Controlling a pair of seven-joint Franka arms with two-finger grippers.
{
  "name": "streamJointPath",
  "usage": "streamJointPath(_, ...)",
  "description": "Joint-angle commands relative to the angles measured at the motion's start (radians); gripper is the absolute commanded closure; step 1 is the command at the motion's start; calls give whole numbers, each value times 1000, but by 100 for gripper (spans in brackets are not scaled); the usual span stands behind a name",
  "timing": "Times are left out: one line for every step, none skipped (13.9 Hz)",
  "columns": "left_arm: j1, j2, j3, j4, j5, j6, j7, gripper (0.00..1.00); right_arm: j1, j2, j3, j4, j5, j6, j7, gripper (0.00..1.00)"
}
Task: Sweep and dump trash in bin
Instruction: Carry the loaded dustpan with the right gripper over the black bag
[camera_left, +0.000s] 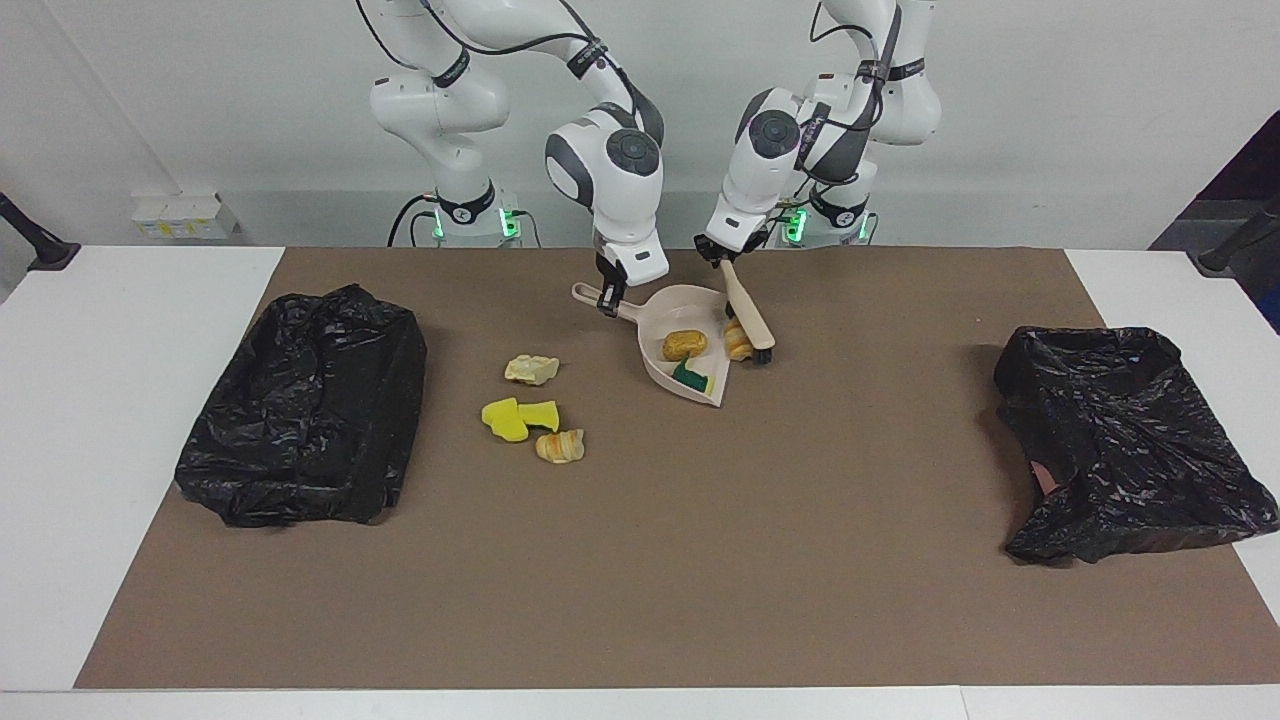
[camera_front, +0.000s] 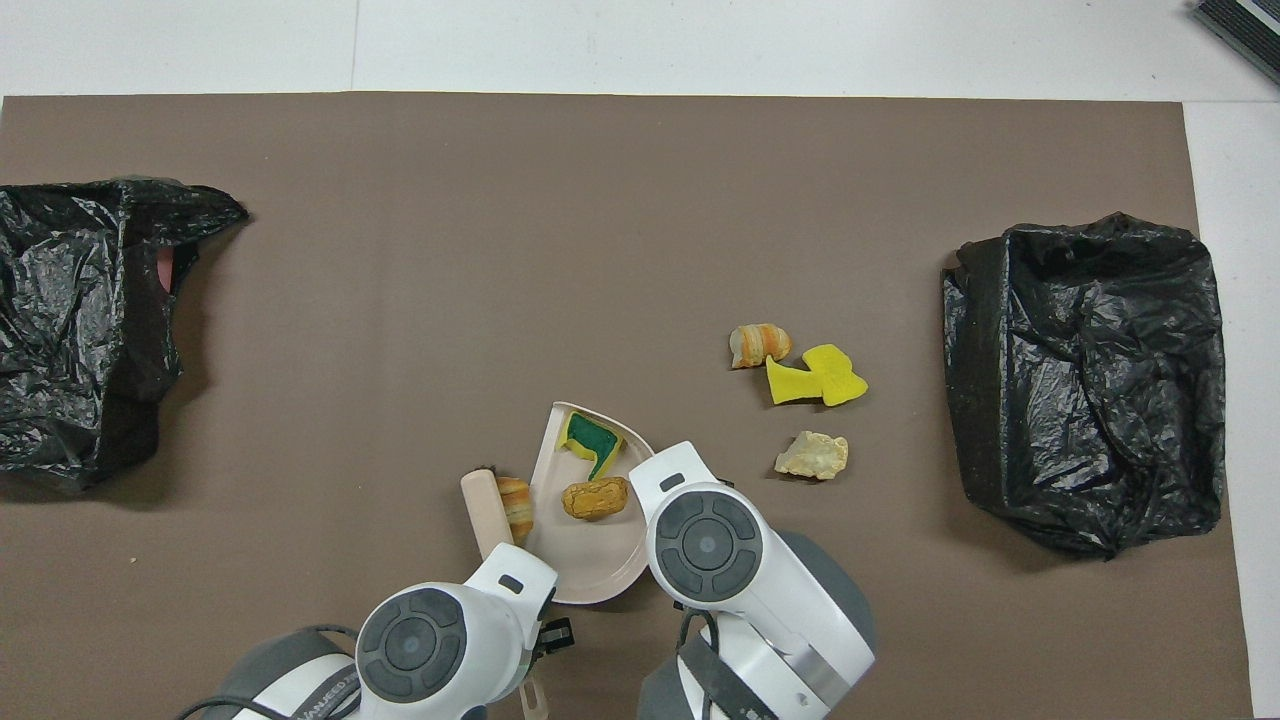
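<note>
My right gripper (camera_left: 608, 297) is shut on the handle of the beige dustpan (camera_left: 668, 318), which rests on the brown mat. A golden-brown lump (camera_left: 684, 344) and a green-and-yellow sponge chunk (camera_left: 692, 377) lie in the pan. My left gripper (camera_left: 722, 260) is shut on the brush (camera_left: 748, 318), whose bristles press a striped pastry piece (camera_left: 737, 340) against the pan's open edge. More trash lies on the mat toward the right arm's end: a pale lump (camera_front: 812, 455), two yellow sponge chunks (camera_front: 815, 377) and a croissant-like piece (camera_front: 758, 343).
A black-bagged bin (camera_left: 305, 405) stands at the right arm's end of the mat. Another black-bagged bin (camera_left: 1130, 440) slumps at the left arm's end. White table (camera_left: 120, 330) borders the mat.
</note>
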Motion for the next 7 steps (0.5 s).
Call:
streamJointPath(-44, 27, 11, 41, -15, -32, 187, 100, -5, 21, 4, -6, 23, 15, -4, 100)
streamJointPath(-42, 27, 11, 56, -15, -67, 218, 100, -5, 21, 4, -6, 22, 15, 2, 100)
streamJointPath(-31, 27, 13, 81, -15, -105, 220, 100, -5, 21, 4, -6, 22, 15, 2, 100)
streamJointPath(-22, 25, 17, 110, -11, -154, 223, 100, -5, 21, 4, -6, 22, 15, 2, 100)
streamJointPath(-4, 24, 22, 137, -1, -214, 216, 100, -5, 21, 4, -6, 22, 15, 2, 100)
streamJointPath(31, 13, 24, 156, 8, -265, 212, 100, -5, 21, 4, -6, 22, 15, 2, 100)
streamJointPath(65, -2, 24, 167, 32, -305, 211, 100, -5, 21, 4, -6, 22, 15, 3, 100)
